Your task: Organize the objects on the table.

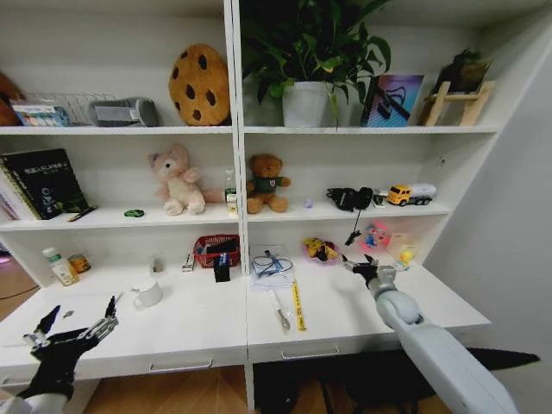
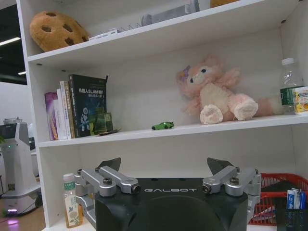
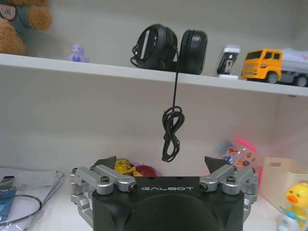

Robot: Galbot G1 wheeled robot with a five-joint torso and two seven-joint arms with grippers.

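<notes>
The right gripper (image 1: 358,266) is stretched out over the right half of the long white desk (image 1: 198,323), its fingers spread wide and holding nothing, pointed toward the back wall just below the black headphones (image 3: 168,43) whose cord dangles off the shelf above. The left gripper (image 1: 76,324) hovers high at the desk's front left corner, likewise wide open and empty. On the desk, a white mug (image 1: 147,293) stands left of centre, a yellow ruler (image 1: 297,306) lies right of centre with a pen-like tool (image 1: 279,312) just beside it, and a small bottle (image 1: 60,267) stands at the far left. A tiny green toy car (image 2: 162,125) sits on the shelf above, near the pink plush (image 2: 214,94).
</notes>
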